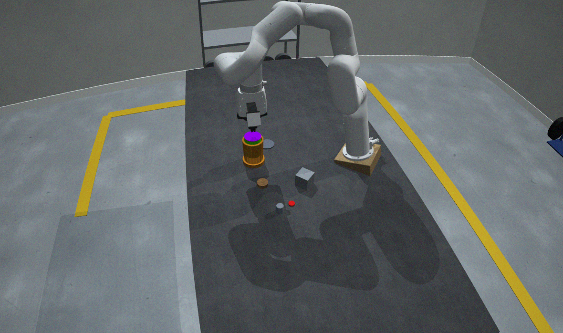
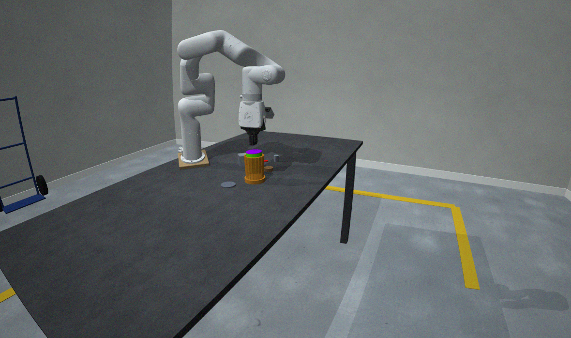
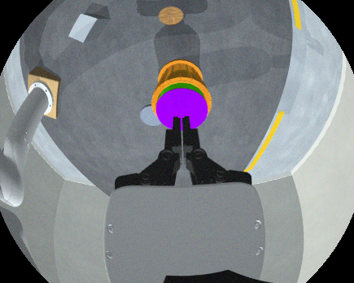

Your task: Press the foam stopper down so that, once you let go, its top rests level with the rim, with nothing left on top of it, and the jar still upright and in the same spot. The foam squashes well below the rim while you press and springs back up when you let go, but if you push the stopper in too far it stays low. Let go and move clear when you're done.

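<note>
— Near the frame's centre, where is the soft purple foam stopper (image 1: 252,136) seated?
— Proud of the ribbed orange jar (image 1: 253,153), which is easily tipped. It should be pressed centrally, never gripped; the black gripper (image 3: 181,122), fully closed and empty, is poised above.

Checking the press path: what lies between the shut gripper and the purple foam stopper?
Nothing: the exterior view shows a bare gap between gripper and purple foam stopper.
</note>
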{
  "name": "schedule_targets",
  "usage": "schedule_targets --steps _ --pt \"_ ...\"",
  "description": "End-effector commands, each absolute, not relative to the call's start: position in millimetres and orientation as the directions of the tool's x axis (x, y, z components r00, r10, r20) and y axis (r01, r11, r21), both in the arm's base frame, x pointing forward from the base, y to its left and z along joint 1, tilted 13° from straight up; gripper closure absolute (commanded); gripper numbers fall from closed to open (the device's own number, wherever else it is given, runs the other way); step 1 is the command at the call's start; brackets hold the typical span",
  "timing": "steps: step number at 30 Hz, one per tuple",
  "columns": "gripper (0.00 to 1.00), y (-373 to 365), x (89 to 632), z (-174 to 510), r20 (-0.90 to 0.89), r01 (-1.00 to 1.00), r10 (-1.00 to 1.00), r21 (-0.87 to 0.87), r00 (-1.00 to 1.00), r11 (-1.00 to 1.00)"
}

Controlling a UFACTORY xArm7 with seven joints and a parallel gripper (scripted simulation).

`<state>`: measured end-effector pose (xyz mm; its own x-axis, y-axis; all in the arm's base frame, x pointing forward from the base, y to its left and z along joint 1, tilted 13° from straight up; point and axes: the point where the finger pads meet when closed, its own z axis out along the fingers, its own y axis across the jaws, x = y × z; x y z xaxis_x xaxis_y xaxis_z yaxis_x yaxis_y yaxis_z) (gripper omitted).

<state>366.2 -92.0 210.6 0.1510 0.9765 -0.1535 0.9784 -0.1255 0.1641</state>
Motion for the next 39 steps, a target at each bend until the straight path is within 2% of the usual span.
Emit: schedule_targets --steps 1,39 --pt "1.00 -92 368 213 -0.154 0.978 0.977 0.167 0.151 -0.125" --pt "1.00 -97 372 184 -0.154 0.978 0.977 0.167 0.151 -0.125"
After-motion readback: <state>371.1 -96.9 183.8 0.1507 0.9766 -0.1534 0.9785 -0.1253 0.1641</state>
